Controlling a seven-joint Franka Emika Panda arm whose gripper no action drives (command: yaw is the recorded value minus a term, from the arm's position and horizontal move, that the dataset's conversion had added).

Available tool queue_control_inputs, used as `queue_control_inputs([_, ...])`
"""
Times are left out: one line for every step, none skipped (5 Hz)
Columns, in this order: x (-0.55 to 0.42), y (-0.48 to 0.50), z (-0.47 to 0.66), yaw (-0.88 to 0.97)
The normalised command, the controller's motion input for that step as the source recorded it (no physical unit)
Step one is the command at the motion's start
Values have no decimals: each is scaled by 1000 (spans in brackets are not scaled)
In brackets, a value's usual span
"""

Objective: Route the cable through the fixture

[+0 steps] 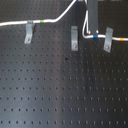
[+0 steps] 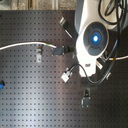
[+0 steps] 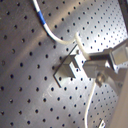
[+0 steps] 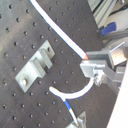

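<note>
Closest to the lens in the second wrist view is my gripper (image 4: 95, 70), its fingers pressed together on the cable (image 4: 60, 31), which they pinch at a point where the white cord comes down from one side and loops away below; the fixture (image 4: 36, 66) sits just beside that pinch, off to the side of the fingertips, not yet touching the cord. Seen in the first wrist view, that same clip (image 3: 70, 67) stands off to the side of the fingers, and the cord (image 3: 50, 30) loops past beside it rather than sitting in the slot. From the first exterior view, the cable (image 1: 15, 23) already lies across one clip (image 1: 29, 32) on the first exterior view's left and another (image 1: 108, 40) on the first exterior view's right; the middle clip (image 1: 74, 38) stands apart below the cord's run, and I judge that one to be my target; my arm hangs just above and to its right. Its long axis lies flat along the black perforated board (image 1: 60, 95), so I judge the cord must come down into the slot from above, crosswise to the strip.
</note>
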Motion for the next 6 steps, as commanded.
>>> queue_control_inputs([0,0,47,0])
queue_control_inputs([2,1,107,0])
queue_control_inputs([-482,120,334,183])
queue_control_inputs([-326,300,201,131])
queue_control_inputs([2,578,53,0])
queue_control_inputs([32,88,224,-346])
